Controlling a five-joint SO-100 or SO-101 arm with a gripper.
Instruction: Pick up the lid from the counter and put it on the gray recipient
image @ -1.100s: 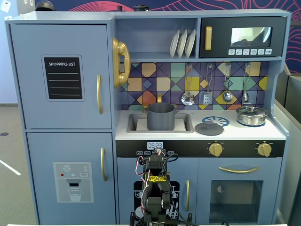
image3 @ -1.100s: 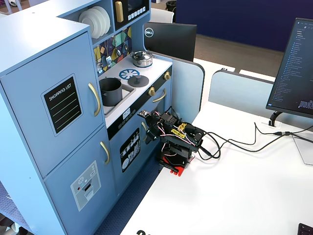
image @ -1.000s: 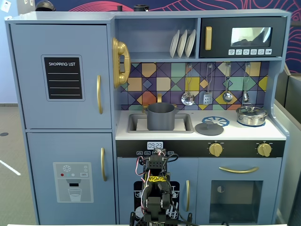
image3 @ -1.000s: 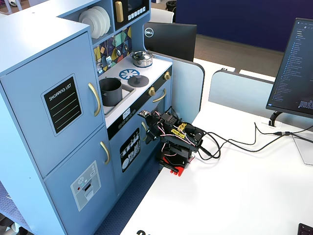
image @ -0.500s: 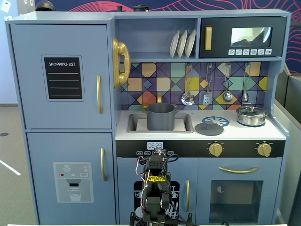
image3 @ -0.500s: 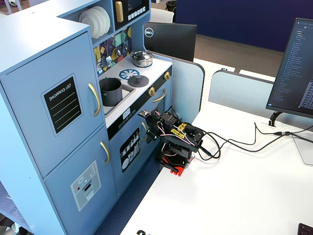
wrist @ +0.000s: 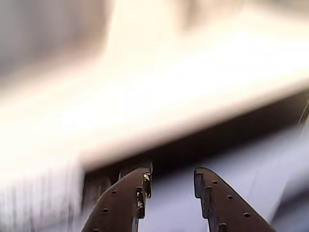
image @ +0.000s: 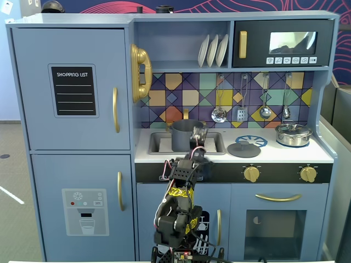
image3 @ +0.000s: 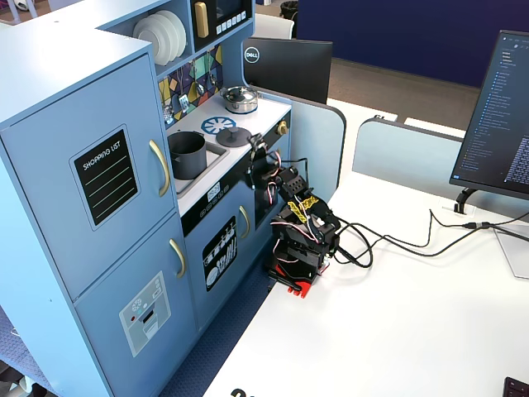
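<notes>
The arm stands folded in front of the toy kitchen, its base at the bottom centre of a fixed view, the upper links rising and the gripper (image: 197, 135) reaching up over the front edge of the counter (image: 274, 155), near the middle of the frame. In the other fixed view the gripper (image3: 257, 145) sits just above the counter's edge (image3: 263, 112), close to the sink. In the wrist view, blurred, the two fingers (wrist: 126, 203) enter from the bottom edge and stand spread apart with nothing between them.

The lid (image: 244, 149) lies flat on the counter, right of centre in a fixed view, just beside the printed burner ring (image: 255, 140) and apart from the gripper. The gray recipient (image: 182, 135) stands upright in the sink recess, left of the lid, uncovered. A shiny steel pot (image: 294, 134) sits at the counter's right end.
</notes>
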